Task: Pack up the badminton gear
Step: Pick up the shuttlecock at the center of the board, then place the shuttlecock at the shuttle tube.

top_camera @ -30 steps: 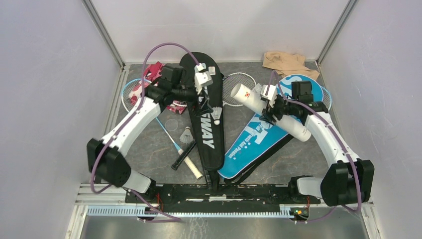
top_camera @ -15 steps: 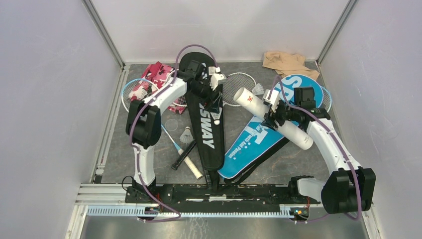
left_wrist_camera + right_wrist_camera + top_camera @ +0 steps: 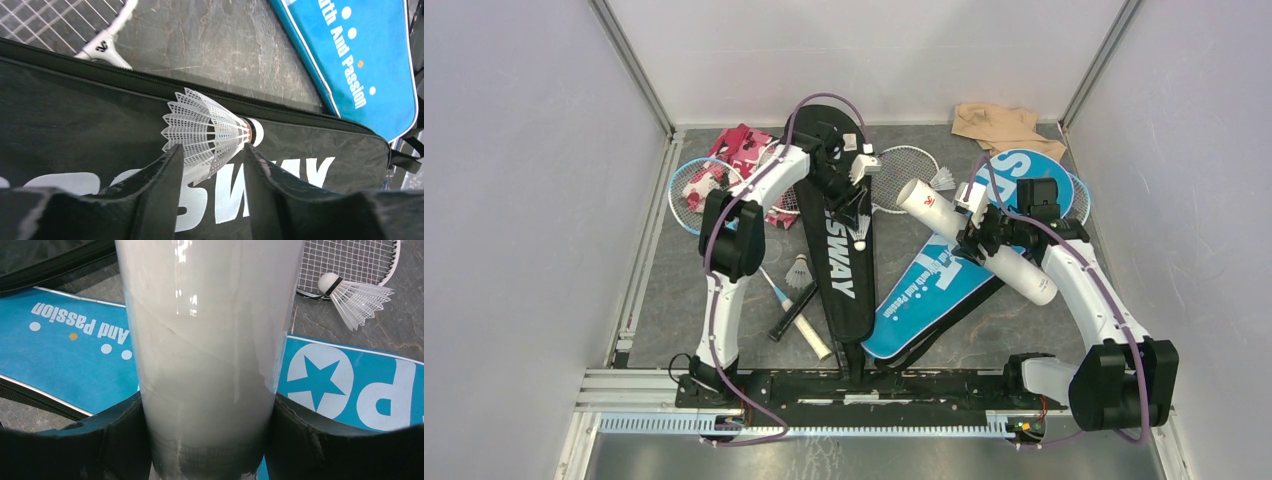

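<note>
A white feather shuttlecock [image 3: 210, 127] lies on the black "CROSSWAY" cover [image 3: 839, 275]. My left gripper [image 3: 212, 147] has come down over it. Both fingertips [image 3: 172, 152] are closing on its skirt, one on each side, while it rests on the cover. My right gripper [image 3: 207, 400] is shut on the white tube [image 3: 929, 210] around its middle. It holds the tube tilted above the blue "SPORT" cover [image 3: 919, 285], with the open end pointing at the left gripper [image 3: 854, 210]. Two more shuttlecocks [image 3: 799, 272] [image 3: 352, 295] lie on the table.
A blue-framed racket [image 3: 686, 195] lies at the left, partly over a pink camouflage cloth [image 3: 739, 145]. A white racket [image 3: 906, 168] lies between the two covers. A beige cloth [image 3: 1004, 125] sits in the back right corner. Walls close in on three sides.
My left arm reached forward and down over the black cover, and its jaws narrowed onto the shuttlecock. My right arm shifted slightly right, keeping hold of the tube.
</note>
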